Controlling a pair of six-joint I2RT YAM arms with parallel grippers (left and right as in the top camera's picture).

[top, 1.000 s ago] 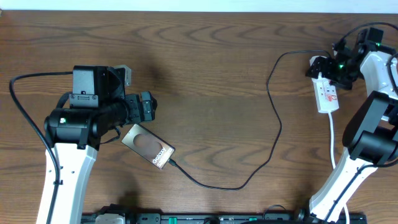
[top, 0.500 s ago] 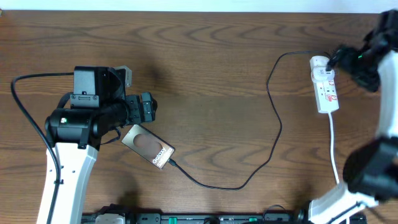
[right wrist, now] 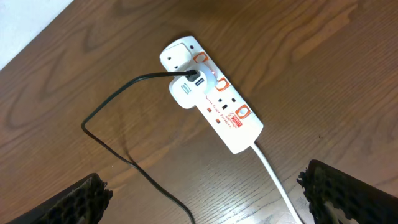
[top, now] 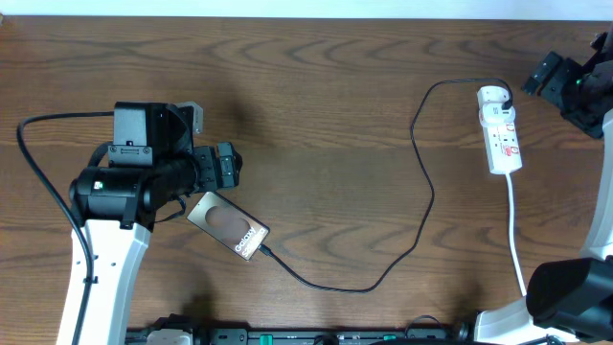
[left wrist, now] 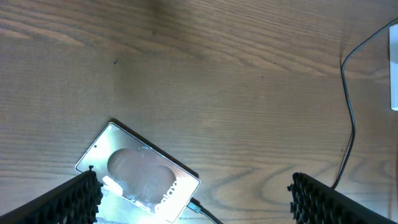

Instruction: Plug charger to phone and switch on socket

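— Left side first. How does the left gripper [top: 227, 166] stand?
— It hangs over the left half of the table [top: 335, 57], its fingers [left wrist: 81, 199] spread wide with nothing held.
— And the phone [top: 227, 225]?
— It lies flat and askew, face up, just beside that gripper on the near-edge side. It is not gripped and rests on the wood.
— Is the charger [top: 426, 192] in?
— Its small tip sits in the lettered end of the phone. The cable dips toward the near edge, climbs through the right of the middle, bends near the far edge and meets the socket [top: 501, 129]. Its black plug [right wrist: 193, 78] is seated in a white adapter on the strip's face by the rounded end.
— Where is the socket?
— Near the far right corner, lengthwise along the right edge, rounded end toward the far edge. Its white cord [top: 514, 230] trails toward the near edge.
— Is the switch on?
— Cannot tell.
— And the right gripper [top: 541, 81]?
— It is at the far right corner, just right of the socket and clear of it. Its fingers [right wrist: 348, 193] are wide apart and empty.
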